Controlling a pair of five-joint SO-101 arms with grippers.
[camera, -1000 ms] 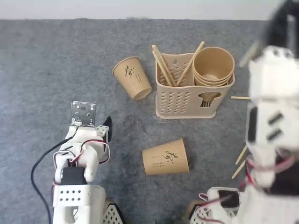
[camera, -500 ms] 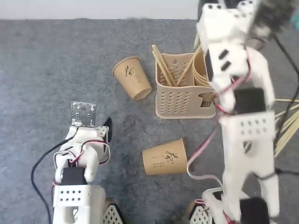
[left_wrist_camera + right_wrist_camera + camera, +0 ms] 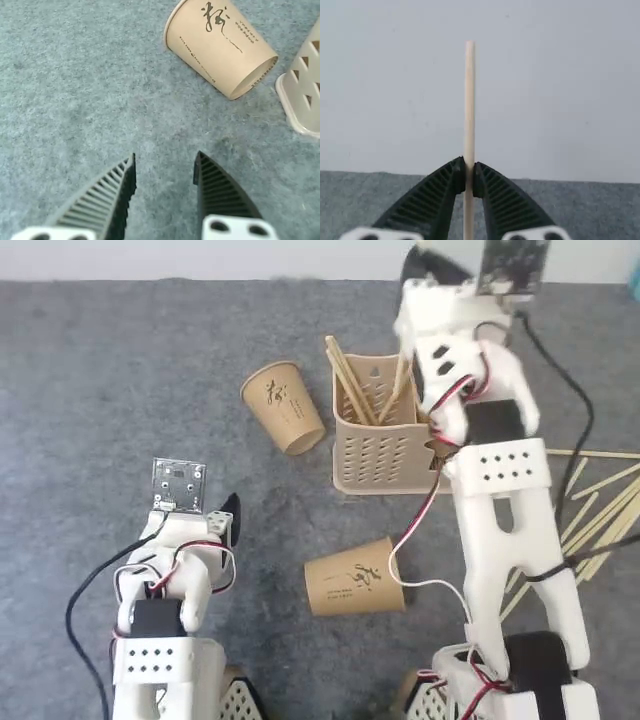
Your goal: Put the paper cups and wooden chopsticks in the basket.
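Grey carpet (image 3: 120,360), tan cups (image 3: 283,407) — black brush marks, beige slotted basket (image 3: 385,455), pale chopsticks (image 3: 348,380), black ribbed jaws

Paper cups in view: two loose cups, the far cup (image 3: 285,408) and the near cup (image 3: 355,578), and a mostly hidden stack in the basket. Basket (image 3: 385,450): one. Wooden chopsticks: one held chopstick (image 3: 469,100), at least three basket chopsticks (image 3: 345,375), at least four loose chopsticks (image 3: 595,453). Arms: two, left arm (image 3: 165,590) and right arm (image 3: 500,500).

nothing legible. a dark brush-stroke mark stands on the side of the far cup (image 3: 284,407) and of the near cup (image 3: 355,578); neither reads.
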